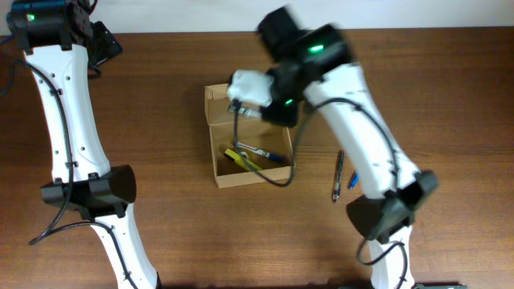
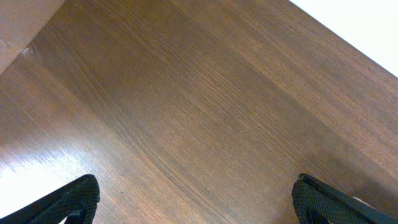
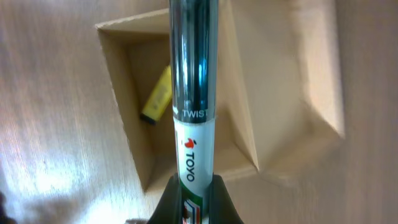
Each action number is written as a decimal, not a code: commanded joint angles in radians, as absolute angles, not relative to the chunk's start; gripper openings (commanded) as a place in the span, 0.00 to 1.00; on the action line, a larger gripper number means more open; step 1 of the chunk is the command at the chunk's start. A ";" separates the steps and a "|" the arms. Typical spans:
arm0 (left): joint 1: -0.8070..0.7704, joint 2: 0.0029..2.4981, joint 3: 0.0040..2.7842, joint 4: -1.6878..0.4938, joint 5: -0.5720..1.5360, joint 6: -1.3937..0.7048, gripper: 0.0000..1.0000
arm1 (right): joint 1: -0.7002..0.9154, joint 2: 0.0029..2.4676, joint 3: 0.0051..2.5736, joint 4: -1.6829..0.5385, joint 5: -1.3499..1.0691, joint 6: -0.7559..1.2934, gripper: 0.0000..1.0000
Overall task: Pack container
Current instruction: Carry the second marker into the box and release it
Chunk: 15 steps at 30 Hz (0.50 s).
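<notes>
The container (image 1: pixel 218 172) is a small tan cardboard box, open, with its flap lid (image 1: pixel 218 103) folded back toward the far side. Inside lie a yellow marker (image 1: pixel 242 159) and a silver-blue pen (image 1: pixel 265 152). My right gripper (image 3: pixel 194 200) hangs over the box, shut on a white and dark green marker (image 3: pixel 194 93) that lies roughly level above the opening (image 3: pixel 134 93). The yellow marker (image 3: pixel 158 94) shows beside it. My left gripper (image 2: pixel 196 200) is open over bare wood at the far left of the table, away from the box.
Two loose pens lie on the table right of the box: a dark one (image 1: pixel 339 173) and a blue one (image 1: pixel 352 181). The right arm's black cable (image 1: pixel 277 181) loops over the box's front right corner. The table's far edge (image 2: pixel 348 43) runs near the left gripper.
</notes>
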<state>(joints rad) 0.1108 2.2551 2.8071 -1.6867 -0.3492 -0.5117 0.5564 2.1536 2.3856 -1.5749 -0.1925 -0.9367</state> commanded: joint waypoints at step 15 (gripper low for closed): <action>0.114 2.223 2.818 -1.687 -0.360 -0.499 1.00 | 0.595 2.258 1.895 -1.226 -0.188 -1.012 0.04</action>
<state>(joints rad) 0.1108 2.2551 2.8071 -1.6863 -0.3492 -0.5117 0.5964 2.2406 1.9209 -1.2331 -0.1814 -1.0035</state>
